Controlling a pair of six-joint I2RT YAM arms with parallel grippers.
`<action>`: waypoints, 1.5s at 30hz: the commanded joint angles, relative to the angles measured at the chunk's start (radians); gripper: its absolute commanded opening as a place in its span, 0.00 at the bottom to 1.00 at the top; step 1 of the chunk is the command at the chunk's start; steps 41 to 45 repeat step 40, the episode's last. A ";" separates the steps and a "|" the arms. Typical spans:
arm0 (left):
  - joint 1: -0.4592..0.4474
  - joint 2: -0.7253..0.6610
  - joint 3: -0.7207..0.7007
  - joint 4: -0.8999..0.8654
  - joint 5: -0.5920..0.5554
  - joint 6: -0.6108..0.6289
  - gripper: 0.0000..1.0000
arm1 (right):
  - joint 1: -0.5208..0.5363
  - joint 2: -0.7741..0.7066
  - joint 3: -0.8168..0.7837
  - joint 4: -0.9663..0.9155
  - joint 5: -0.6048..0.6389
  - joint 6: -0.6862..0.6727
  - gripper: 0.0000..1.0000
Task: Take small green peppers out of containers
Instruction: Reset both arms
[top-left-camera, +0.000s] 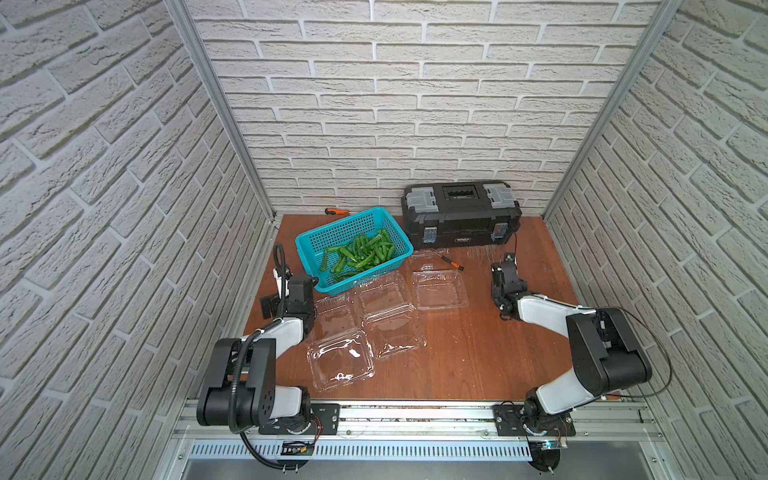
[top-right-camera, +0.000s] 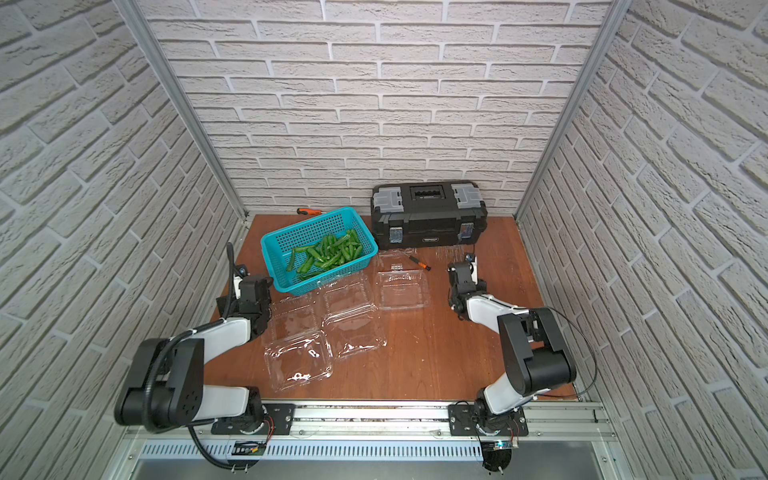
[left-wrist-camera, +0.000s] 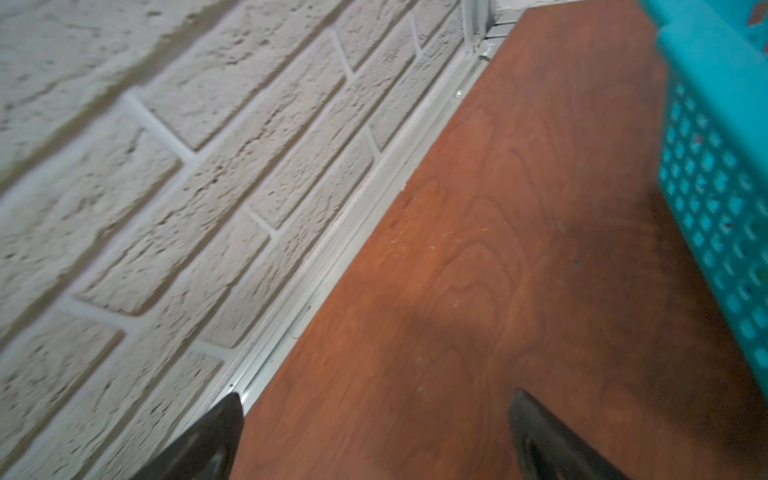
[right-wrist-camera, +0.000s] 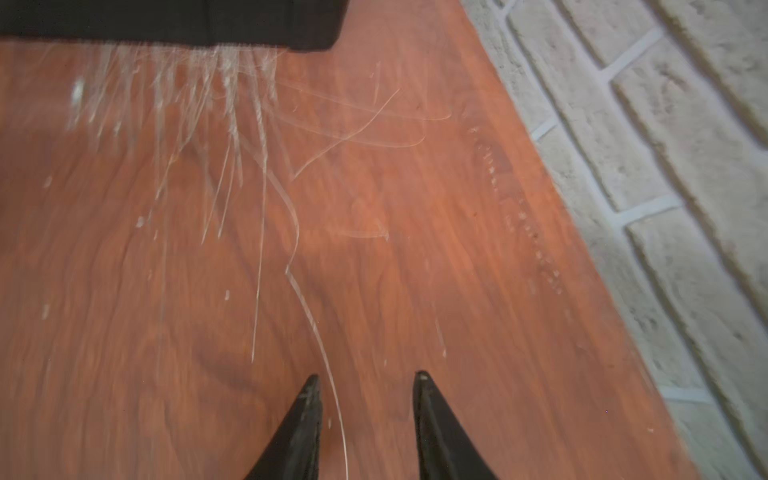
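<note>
Small green peppers (top-left-camera: 361, 251) lie in the teal basket (top-left-camera: 340, 230) just beside the left gripper (left-wrist-camera: 374, 399), jaws wide. The right gripper (right-wrist-camera: 368, 376), half-open and empty, hovers well apart.

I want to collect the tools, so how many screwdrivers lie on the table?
2. One screwdriver lies at the back wall, behind the basket; another screwdriver lies in front of the toolbox. The toolbox may hide more.
</note>
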 joint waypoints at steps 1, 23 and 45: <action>0.015 0.030 0.018 0.200 0.173 0.077 0.98 | -0.018 -0.097 -0.078 0.339 -0.119 -0.095 0.38; 0.064 0.172 -0.079 0.539 0.452 0.070 0.98 | -0.080 0.010 -0.152 0.564 -0.335 -0.137 1.00; 0.066 0.172 -0.078 0.533 0.458 0.070 0.98 | -0.094 0.015 -0.141 0.549 -0.351 -0.125 1.00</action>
